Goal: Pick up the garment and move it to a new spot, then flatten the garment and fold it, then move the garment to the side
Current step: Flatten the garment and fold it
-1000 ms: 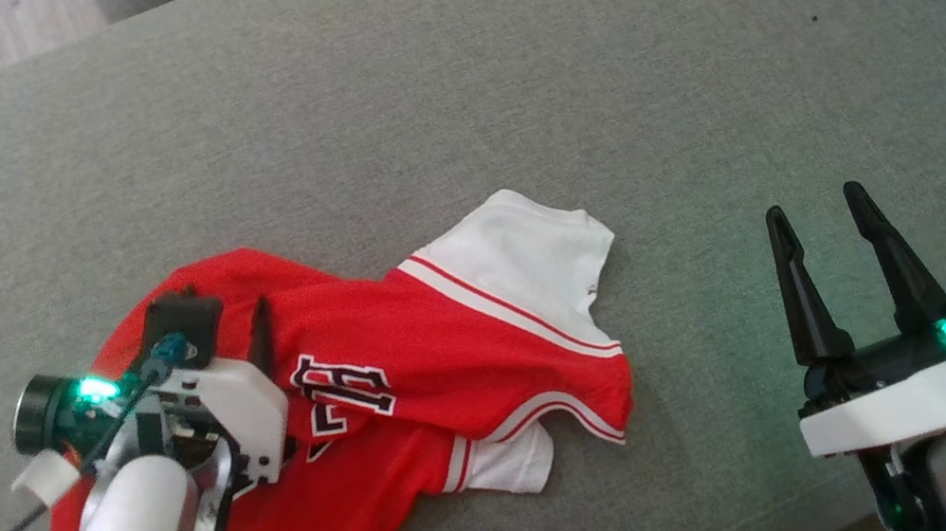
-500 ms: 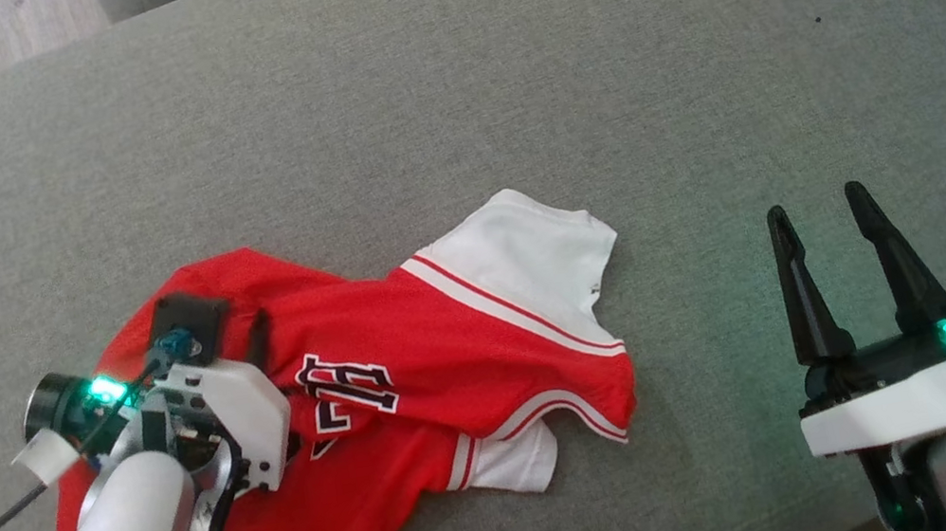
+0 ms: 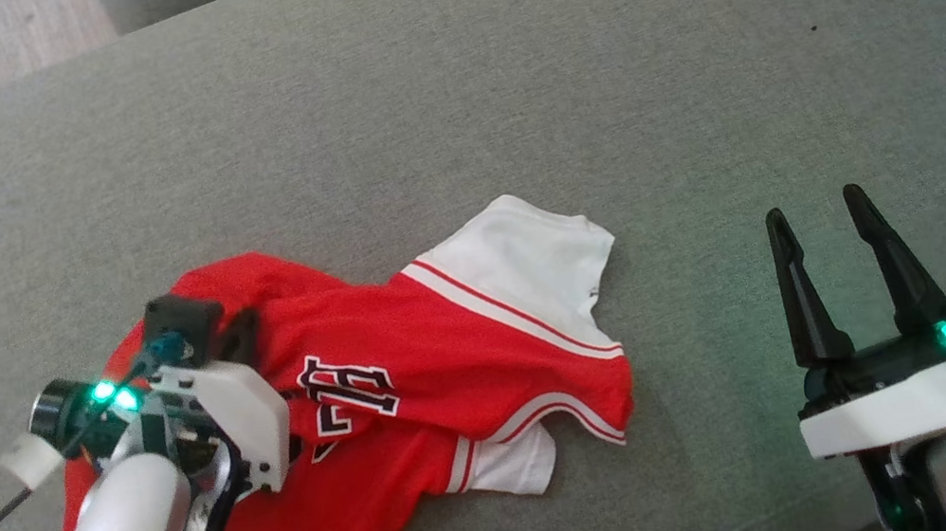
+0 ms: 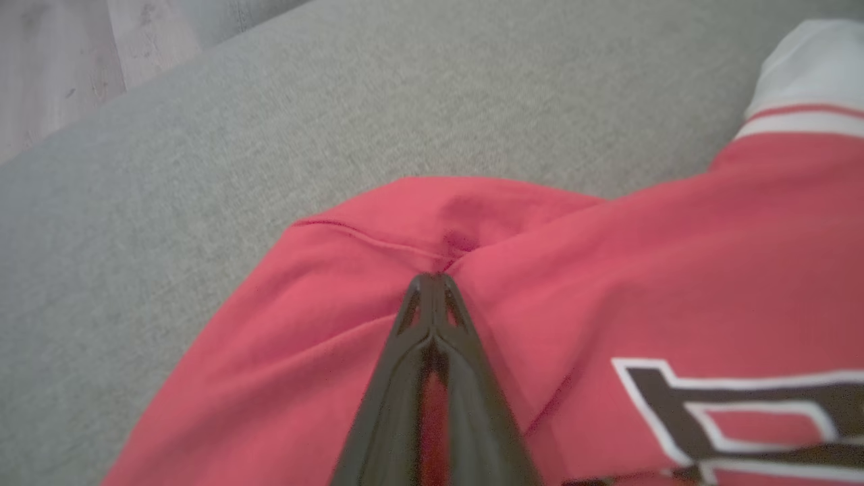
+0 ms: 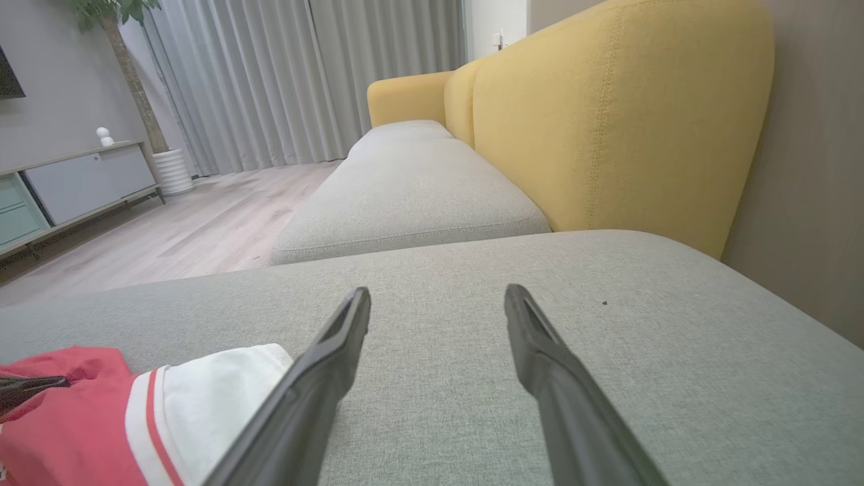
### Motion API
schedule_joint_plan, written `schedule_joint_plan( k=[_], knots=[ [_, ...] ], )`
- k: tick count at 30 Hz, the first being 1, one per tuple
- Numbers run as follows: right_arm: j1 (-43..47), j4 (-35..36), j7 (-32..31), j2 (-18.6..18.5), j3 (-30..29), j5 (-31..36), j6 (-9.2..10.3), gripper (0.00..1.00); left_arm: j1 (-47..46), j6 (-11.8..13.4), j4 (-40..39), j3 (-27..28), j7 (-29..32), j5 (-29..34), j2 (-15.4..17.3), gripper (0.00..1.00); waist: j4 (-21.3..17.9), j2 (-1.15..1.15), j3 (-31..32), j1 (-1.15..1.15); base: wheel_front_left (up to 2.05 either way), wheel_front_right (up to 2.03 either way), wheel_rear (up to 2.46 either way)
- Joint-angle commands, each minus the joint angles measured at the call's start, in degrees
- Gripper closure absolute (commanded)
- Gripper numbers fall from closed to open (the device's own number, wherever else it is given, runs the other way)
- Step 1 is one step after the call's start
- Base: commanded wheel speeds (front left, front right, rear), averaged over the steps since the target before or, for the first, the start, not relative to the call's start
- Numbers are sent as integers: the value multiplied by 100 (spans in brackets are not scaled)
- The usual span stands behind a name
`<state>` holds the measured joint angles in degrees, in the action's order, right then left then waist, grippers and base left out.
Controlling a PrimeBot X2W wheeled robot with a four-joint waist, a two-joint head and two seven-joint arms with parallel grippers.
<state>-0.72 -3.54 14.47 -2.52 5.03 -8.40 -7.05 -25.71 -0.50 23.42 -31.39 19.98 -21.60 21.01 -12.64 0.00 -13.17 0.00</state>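
On the near left of the grey cushion, the crumpled red garment is pinched at a raised fold by the closed left gripper, presumably for lifting, while the right gripper is held spread and empty over the near right.

Garment: red jersey, white sleeves, striped trim, dark white-edged lettering. Being supported crumpled, unfolded, on grey cushion, near-left part. One white sleeve being shown spread toward far right. Red fabric near far-left edge being pinched into ridge by left gripper.
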Motion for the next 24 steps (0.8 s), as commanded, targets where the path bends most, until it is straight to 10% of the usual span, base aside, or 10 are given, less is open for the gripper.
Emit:
schedule_joint_plan(
  k=[1, 17, 24],
  knots=[
    [-191, 147, 52, -36, 121, -6, -44, 0, -243, 39, -226, 274, -68, -47, 152, 100, -37, 0, 13, 0, 0, 0, 0],
    [-646, 167, 52, -36, 737, -714, -44, 0, -1879, -11, 497, 1384, 208, -519, 1209, 100, -1826, 0, -421, 0, 0, 0, 0],
    [-577, 676, 53, -36, 607, -1037, -44, 0, -2941, 95, 1419, 1339, -700, 75, 1554, 100, -2095, 0, -938, 0, 0, 0, 0]
  ],
)
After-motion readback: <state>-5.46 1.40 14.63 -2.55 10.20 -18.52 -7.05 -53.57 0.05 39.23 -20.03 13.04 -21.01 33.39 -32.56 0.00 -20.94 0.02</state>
